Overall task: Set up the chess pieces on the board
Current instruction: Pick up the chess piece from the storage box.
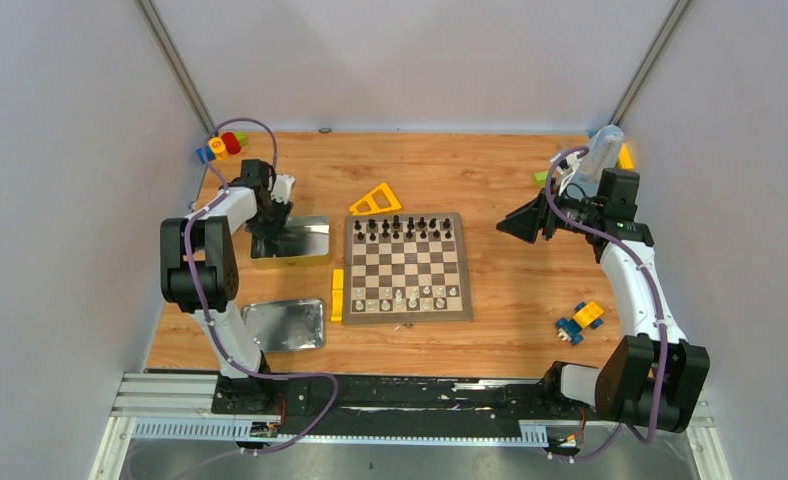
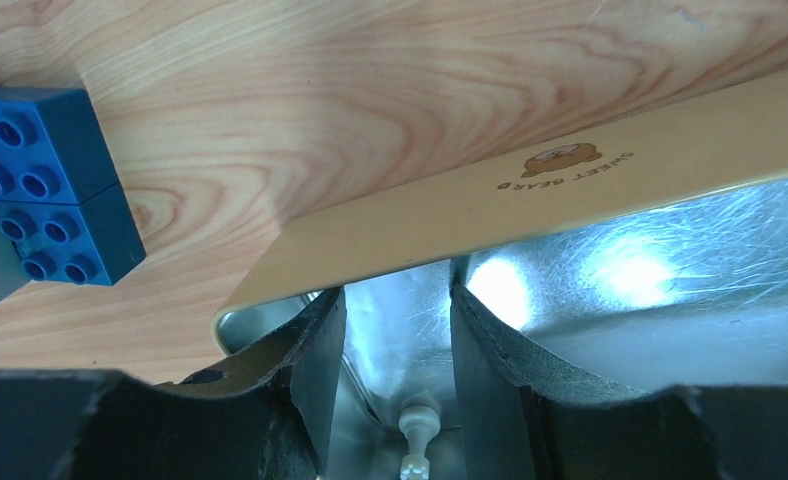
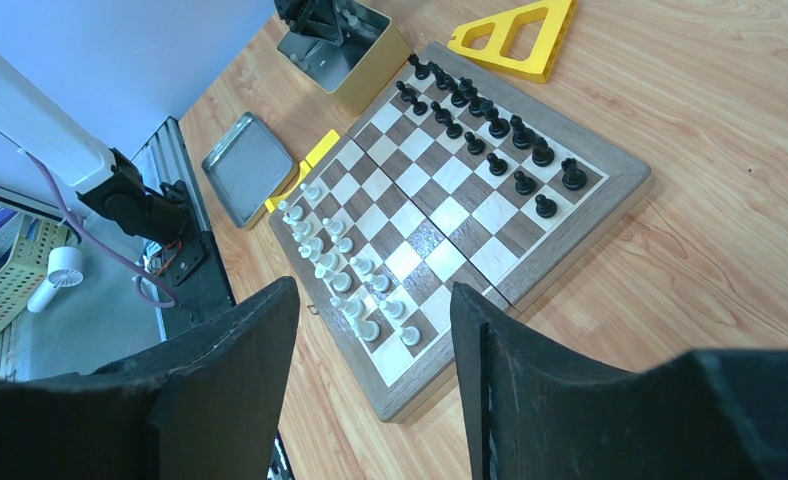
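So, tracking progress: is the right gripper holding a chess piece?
No, the right gripper is open, with nothing between its jaws.

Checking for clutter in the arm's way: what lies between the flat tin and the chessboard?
A yellow block lies there, alongside the chessboard and beside the flat tin; the top view shows it.

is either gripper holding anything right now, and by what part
Nothing is held. The left gripper stands open around a pale chess piece in the tin, apparently not touching it. The right gripper is open and empty.
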Controlling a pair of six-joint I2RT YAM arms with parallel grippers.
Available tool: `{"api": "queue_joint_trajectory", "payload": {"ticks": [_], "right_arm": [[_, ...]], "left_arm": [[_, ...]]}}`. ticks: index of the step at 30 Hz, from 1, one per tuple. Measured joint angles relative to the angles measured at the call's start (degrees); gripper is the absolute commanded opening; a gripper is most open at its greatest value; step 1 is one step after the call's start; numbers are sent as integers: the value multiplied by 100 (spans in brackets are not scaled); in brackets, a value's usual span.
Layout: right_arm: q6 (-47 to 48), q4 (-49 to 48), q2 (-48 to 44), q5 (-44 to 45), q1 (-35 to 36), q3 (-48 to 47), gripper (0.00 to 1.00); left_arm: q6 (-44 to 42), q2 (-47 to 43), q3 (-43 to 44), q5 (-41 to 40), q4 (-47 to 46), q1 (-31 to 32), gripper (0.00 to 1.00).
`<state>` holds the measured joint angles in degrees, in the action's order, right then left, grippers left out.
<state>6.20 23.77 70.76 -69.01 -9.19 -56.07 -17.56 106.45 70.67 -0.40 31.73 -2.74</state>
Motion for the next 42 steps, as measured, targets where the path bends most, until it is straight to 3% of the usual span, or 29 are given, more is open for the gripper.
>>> {"api": "queue_joint_trajectory", "payload": {"ticks": [31, 42], "right_arm": [[15, 2, 0, -2, 0, 0, 59], [17, 2, 7, -2, 0, 0, 60]], "left_arm": [[581, -125, -11, 289, -476, -24, 28], [590, -125, -11, 269, -503, -35, 9]]}}
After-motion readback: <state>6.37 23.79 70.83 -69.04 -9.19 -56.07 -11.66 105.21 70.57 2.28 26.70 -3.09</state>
